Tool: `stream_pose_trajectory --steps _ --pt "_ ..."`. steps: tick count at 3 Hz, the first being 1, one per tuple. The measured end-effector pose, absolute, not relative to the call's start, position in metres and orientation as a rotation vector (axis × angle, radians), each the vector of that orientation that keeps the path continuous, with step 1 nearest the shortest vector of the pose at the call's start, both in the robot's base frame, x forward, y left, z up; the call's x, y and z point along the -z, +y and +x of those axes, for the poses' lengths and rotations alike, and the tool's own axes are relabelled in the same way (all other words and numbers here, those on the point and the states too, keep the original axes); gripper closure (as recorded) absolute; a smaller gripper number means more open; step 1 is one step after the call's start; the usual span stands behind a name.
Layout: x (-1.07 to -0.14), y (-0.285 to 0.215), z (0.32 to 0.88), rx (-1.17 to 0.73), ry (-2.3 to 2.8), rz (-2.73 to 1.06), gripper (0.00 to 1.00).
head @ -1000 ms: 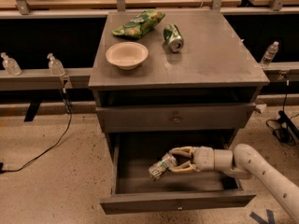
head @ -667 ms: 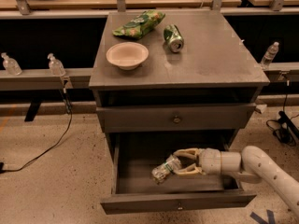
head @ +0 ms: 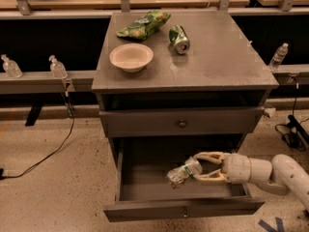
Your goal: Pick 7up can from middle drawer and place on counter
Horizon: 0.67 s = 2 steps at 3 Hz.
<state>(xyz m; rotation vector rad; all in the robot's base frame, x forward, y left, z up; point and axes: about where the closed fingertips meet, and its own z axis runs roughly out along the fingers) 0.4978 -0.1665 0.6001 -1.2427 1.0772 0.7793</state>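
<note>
The 7up can (head: 183, 172), pale silver with green print, is tilted on its side inside the open middle drawer (head: 145, 185). This is the pulled-out dark-grey tray with a low front panel and a small knob (head: 183, 215). My gripper (head: 198, 167) reaches in from the right, its white fingers (head: 208, 156) closed around the can's right end just above the drawer floor. The counter (head: 222, 57), the grey cabinet top, lies above.
On the counter are a darker green can (head: 179, 38) lying on its side, a beige bowl (head: 131, 57) and a green snack bag (head: 143, 24). A closed taller-fronted drawer (head: 182, 123) sits above the open one. Bottles stand on side ledges; a cable (head: 43, 153) crosses the floor.
My gripper has pulled back a little to the right with the can in it, still inside the drawer. Nothing on the counter has moved.
</note>
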Motion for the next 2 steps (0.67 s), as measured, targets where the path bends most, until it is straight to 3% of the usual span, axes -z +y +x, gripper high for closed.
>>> stream_pose_trajectory --steps 2 --pt "-0.693 -0.212 0.498 -0.738 0.976 -1.123 1.0"
